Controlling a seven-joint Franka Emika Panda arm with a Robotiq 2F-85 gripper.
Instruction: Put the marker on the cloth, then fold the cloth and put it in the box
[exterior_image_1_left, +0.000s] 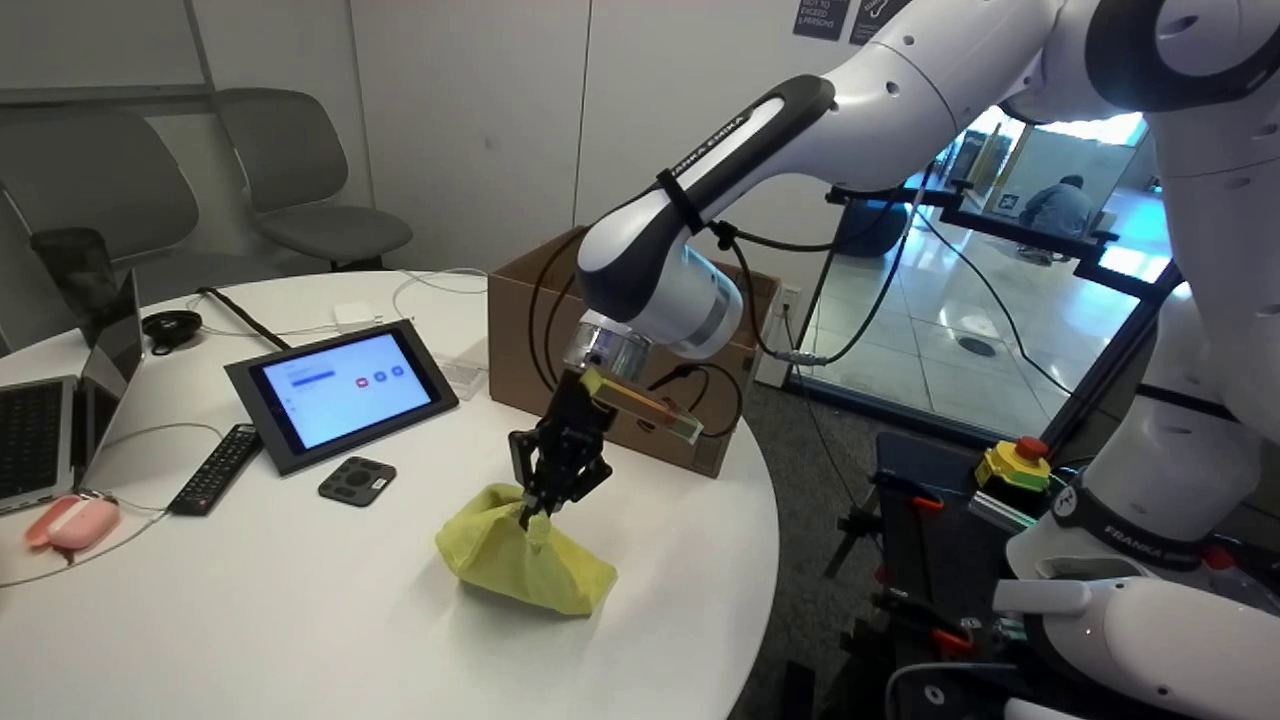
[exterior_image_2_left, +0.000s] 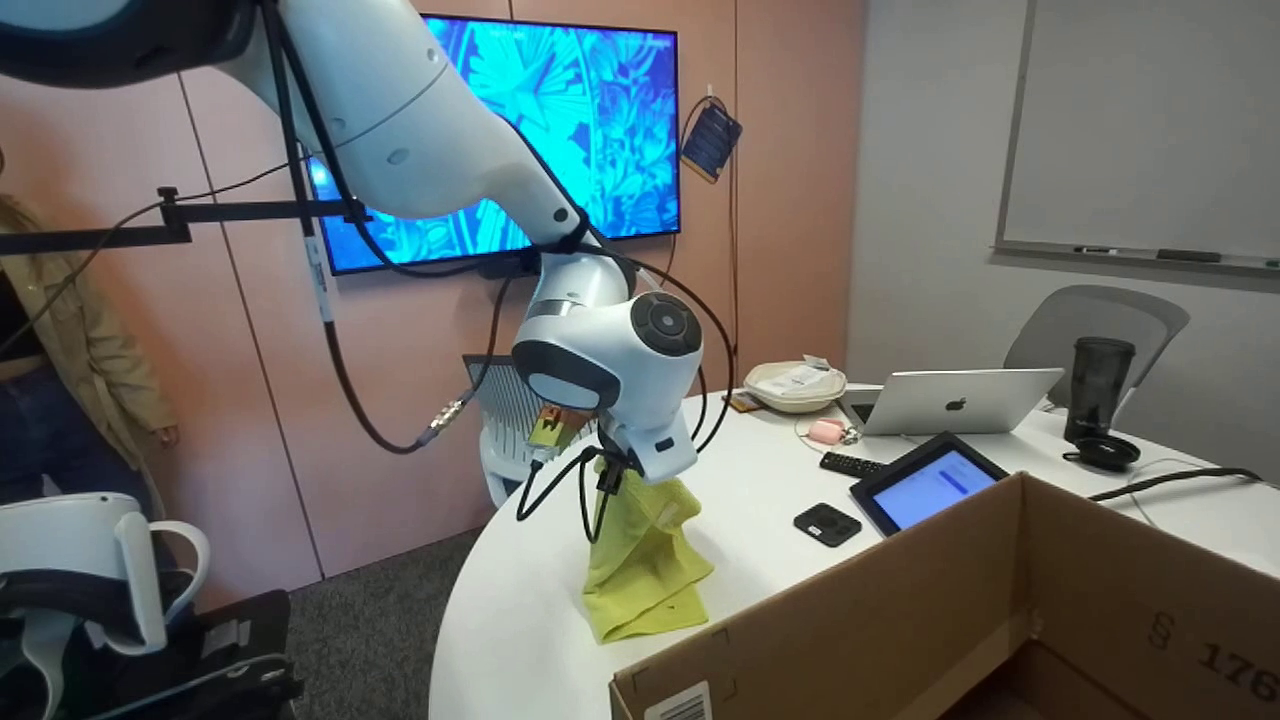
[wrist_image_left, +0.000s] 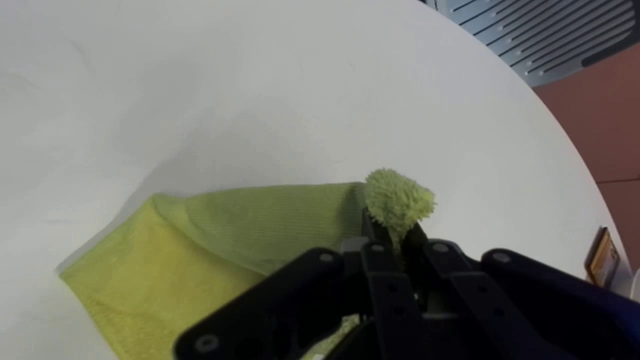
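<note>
The black two-jawed gripper (wrist_image_left: 398, 233) points down over the white round table (exterior_image_1_left: 300, 630), its jaws pinched tight together on a gathered fold of the thin yellow-green fabric cloth (exterior_image_1_left: 525, 562). In the wrist view, a fluffy tuft of the cloth pokes out past the ends of the jaws. The rest drops below the grip in creased, tent-like folds, near the table's curved edge; its lower part rests on the table. The large brown cardboard box (exterior_image_2_left: 860, 620), with dark print inside and a white barcode label (exterior_image_2_left: 683, 703), stands upright near that same curved edge, its mouth facing up. The cloth is outside it, apart from its walls.

Farther in from the edge, a black-framed tablet (exterior_image_1_left: 345, 387) shows a lit screen. A dark squarish device with rounded corners (exterior_image_1_left: 357, 481) lies near the tablet's lower edge, and a slim black remote control (exterior_image_1_left: 215, 470) just beside its corner. A small pink case (exterior_image_1_left: 80, 524) lies near a silver laptop (exterior_image_2_left: 1000, 400); a tall dark tumbler (exterior_image_2_left: 1098, 388) stands by the laptop's lid.
</note>
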